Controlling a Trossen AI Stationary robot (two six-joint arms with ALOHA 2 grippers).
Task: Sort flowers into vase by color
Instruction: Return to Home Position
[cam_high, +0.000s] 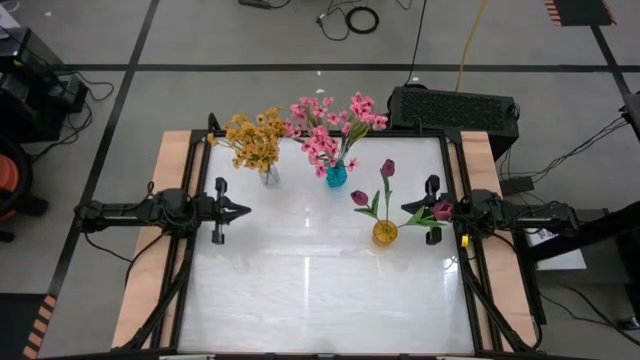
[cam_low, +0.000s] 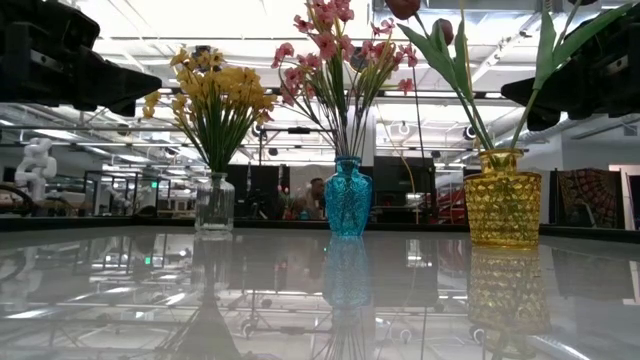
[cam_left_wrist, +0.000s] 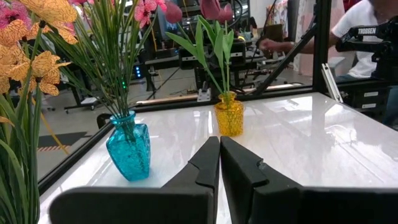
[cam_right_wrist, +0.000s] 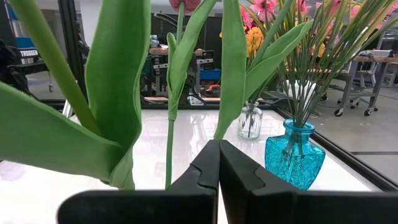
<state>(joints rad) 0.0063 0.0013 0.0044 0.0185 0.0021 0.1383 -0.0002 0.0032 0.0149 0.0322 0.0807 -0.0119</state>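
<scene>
Left pincer (cam_high: 243, 211), mid-left in the high view, and right pincer (cam_high: 408, 211), mid-right beside the yellow vase (cam_high: 385, 233), are both pressed together and empty; tulips (cam_high: 387, 168) stand in that vase, pink sprays (cam_high: 322, 140) in the blue vase (cam_high: 336, 175), yellow sprays (cam_high: 252, 140) in the clear vase (cam_high: 269, 176), all probably light and springy, best pinched low on the stem.

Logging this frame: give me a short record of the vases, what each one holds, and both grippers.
clear glass vase: yellow flowers; back left of the table
blue vase: pink flowers; back middle
yellow vase: dark magenta tulips; right side, farther forward than the other two
left gripper: shut, holding nothing, at the table's left side
right gripper: shut, holding nothing, at the right side beside the yellow vase, tulip leaves close in front of it
sorting: one colour per vase
</scene>
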